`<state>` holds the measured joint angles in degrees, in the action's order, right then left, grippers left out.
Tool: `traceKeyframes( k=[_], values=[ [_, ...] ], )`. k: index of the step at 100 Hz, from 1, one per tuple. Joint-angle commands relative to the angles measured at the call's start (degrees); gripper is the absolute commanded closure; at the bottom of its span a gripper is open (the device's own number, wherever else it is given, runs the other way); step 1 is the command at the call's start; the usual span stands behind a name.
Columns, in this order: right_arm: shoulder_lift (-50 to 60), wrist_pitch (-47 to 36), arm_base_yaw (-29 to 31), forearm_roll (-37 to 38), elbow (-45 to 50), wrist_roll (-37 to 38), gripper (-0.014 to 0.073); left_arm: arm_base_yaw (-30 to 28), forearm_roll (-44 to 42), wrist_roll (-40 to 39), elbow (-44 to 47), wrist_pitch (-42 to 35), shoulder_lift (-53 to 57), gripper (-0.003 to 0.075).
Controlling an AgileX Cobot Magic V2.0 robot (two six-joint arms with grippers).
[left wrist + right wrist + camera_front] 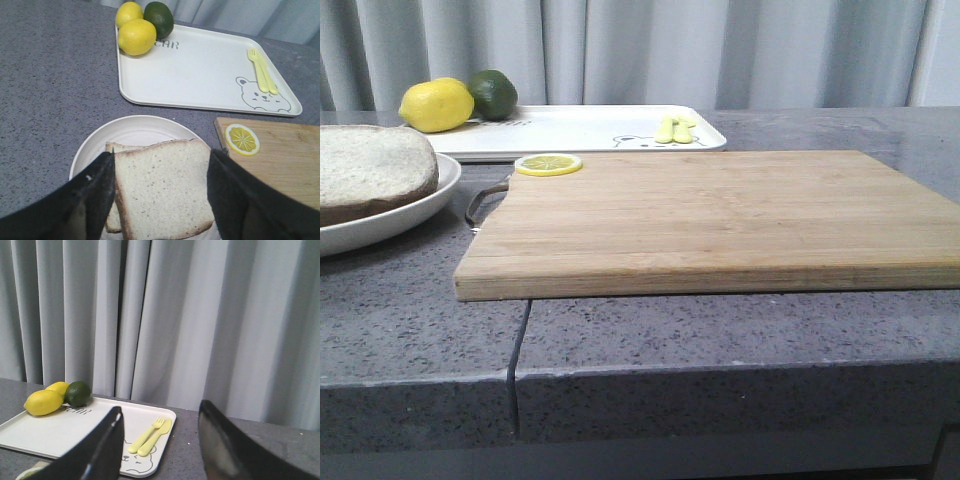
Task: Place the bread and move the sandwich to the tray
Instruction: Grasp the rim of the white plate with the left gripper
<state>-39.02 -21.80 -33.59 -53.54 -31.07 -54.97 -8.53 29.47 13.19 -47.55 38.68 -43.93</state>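
A slice of pale bread point(165, 190) with a brown crust lies on top of a second slice point(114, 210) on a round white plate point(140, 130). In the front view the bread point(370, 165) and plate point(420, 205) sit at the far left. No fried egg shows. My left gripper point(163, 154) is open above the plate, its fingers framing the top slice. It does not show in the front view. The white tray point(580, 125) with the bear drawing lies at the back. My right gripper point(161, 409) is open and empty in the air, with the tray point(60, 430) beyond it.
A wooden cutting board point(720, 210) fills the middle, with a lemon slice point(548, 164) on its far left corner. On the tray are lemons point(435, 105), a lime point(493, 92) and a yellow fork and knife point(676, 130). A grey curtain hangs behind.
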Motion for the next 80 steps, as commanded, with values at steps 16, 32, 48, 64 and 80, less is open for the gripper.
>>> traceKeyframes(
  k=[16, 32, 48, 64, 80],
  values=[
    [9.1, -3.3, 0.4, -1.0, 4.1, -0.8, 0.0229, -6.2, 1.2, -0.7, -2.0, -2.3, -1.8, 0.0332],
    [9.1, -3.1, 0.4, -1.1, 4.1, -0.8, 0.0229, -9.8, 1.2, -0.7, -2.1, -0.3, -6.5, 0.0332],
    [9.1, -3.1, 0.4, -1.1, 4.1, -0.8, 0.0229, -9.9, 1.2, -0.7, -2.1, 0.9, -12.2, 0.0332],
    [9.1, -2.7, 0.4, -1.2, 4.1, -0.8, 0.0229, -9.9, 1.2, -0.7, -2.1, 1.2, -17.0, 0.0332],
    [9.1, -2.5, 0.4, -1.2, 4.1, -0.8, 0.0229, -9.9, 0.9, -0.7, -2.1, 0.5, -20.0, 0.0332]
  ],
)
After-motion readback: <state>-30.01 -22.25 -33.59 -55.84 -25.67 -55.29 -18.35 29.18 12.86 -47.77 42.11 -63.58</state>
